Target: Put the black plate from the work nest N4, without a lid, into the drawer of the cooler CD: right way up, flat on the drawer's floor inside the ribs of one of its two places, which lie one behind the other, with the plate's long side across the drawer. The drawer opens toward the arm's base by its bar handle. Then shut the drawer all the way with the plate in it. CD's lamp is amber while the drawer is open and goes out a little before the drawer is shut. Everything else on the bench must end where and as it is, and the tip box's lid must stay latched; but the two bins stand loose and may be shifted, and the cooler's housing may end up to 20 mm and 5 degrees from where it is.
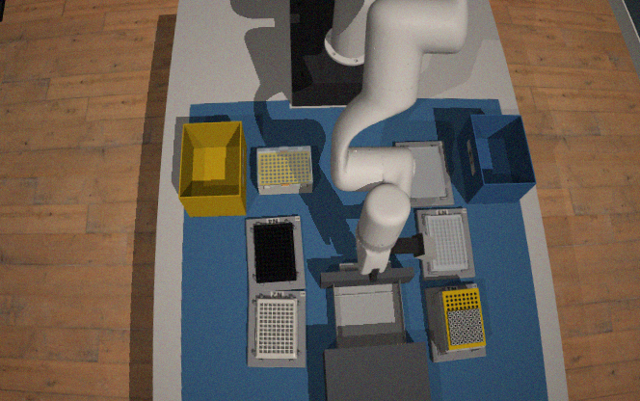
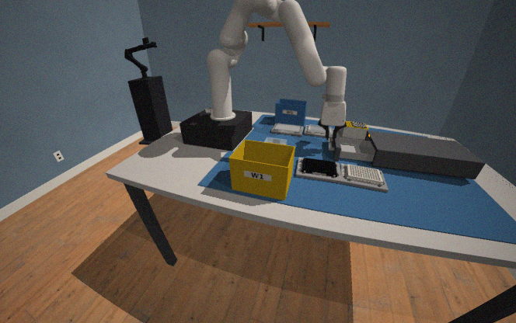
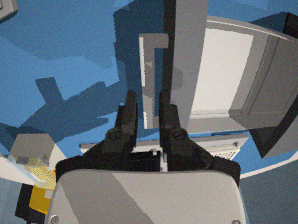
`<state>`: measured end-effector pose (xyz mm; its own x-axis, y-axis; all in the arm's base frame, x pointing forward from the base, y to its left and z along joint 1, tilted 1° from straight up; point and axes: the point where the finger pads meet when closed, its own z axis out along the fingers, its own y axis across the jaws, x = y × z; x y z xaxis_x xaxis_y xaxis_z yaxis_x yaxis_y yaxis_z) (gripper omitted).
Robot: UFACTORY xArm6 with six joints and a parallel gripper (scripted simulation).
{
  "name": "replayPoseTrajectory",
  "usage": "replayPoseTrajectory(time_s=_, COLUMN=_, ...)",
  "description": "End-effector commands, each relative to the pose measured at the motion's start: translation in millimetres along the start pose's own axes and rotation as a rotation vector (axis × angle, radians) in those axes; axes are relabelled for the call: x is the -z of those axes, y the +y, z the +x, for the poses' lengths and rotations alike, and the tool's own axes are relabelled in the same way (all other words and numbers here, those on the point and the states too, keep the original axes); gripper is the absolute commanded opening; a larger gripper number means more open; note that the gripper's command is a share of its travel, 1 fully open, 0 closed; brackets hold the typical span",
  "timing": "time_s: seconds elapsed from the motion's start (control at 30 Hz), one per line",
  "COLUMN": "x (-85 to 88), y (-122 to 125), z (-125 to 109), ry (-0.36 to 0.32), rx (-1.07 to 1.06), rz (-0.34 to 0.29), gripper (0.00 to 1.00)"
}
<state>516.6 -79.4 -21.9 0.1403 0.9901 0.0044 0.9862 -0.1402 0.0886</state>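
Observation:
The black plate (image 1: 275,253) (image 2: 320,167) lies in nest N4 (image 1: 300,255), without a lid. The cooler's drawer (image 1: 368,304) (image 2: 363,155) (image 3: 222,70) stands open and no plate shows in it. The amber lamp (image 2: 369,135) is lit at the housing (image 1: 376,371) (image 2: 423,153). My gripper (image 1: 373,276) (image 2: 332,141) (image 3: 148,103) is at the drawer front, pointing down, with its fingers partly open. The bar handle (image 3: 145,75) runs between the fingers, with a gap showing on each side; one finger is between bar and drawer front.
Nest N2 with a white plate (image 1: 276,328) adjoins N4. Across the drawer are a pale plate (image 1: 447,242) and a yellow-topped rack (image 1: 465,328). The yellow bin (image 1: 212,204) (image 2: 260,186), tip box (image 1: 285,169) and blue bin (image 1: 503,193) (image 2: 291,116) stand nearer the arm's base.

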Motion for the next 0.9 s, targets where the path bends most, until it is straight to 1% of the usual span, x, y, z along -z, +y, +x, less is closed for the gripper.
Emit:
replayPoseTrajectory(time_s=0.0, x=-22.3, y=-28.8, z=0.3, ry=0.001, rx=0.000, rz=0.071, gripper=0.21)
replayPoseTrajectory(time_s=0.2, x=-22.3, y=-28.8, z=0.3, ry=0.001, rx=0.000, rz=0.071, gripper=0.21)
replayPoseTrajectory(time_s=0.87, x=7.6, y=-26.5, z=0.2, ry=0.001, rx=0.000, rz=0.071, gripper=0.21)
